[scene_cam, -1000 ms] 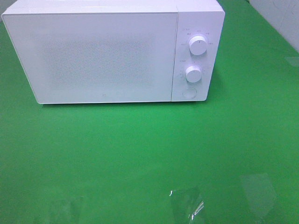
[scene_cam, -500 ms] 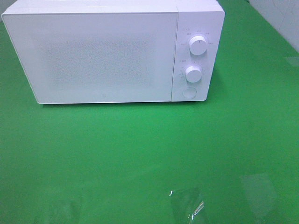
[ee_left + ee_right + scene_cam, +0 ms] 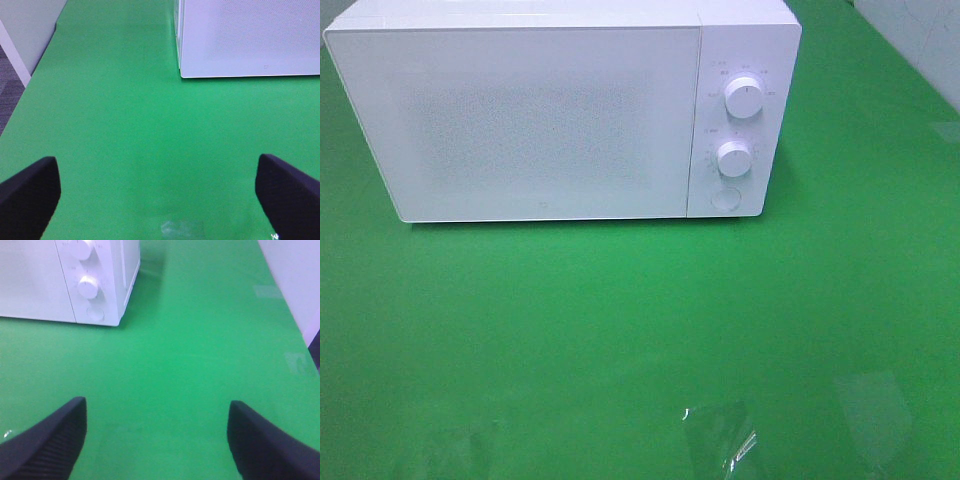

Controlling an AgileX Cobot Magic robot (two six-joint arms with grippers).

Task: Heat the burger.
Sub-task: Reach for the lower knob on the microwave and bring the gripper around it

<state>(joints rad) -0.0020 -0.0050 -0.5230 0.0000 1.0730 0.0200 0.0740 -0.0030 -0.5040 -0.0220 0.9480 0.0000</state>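
1. The right end effector [image 3: 155, 412] hangs over the green bench [image 3: 190, 355], its two dark fingers [image 3: 50, 445] spread wide with only bare bench between them
2. Ahead stands a white microwave [image 3: 35, 285], whose control panel carries two round knobs [image 3: 88, 287] and a round button [image 3: 95, 314]
3. A pale wall [image 3: 295, 270] borders the bench

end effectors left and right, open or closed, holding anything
Left black-fingered end effector: open, holding nothing.
Right black-fingered end effector: open, holding nothing.

Bright, even light; glare patches on the green table [image 3: 620, 320].
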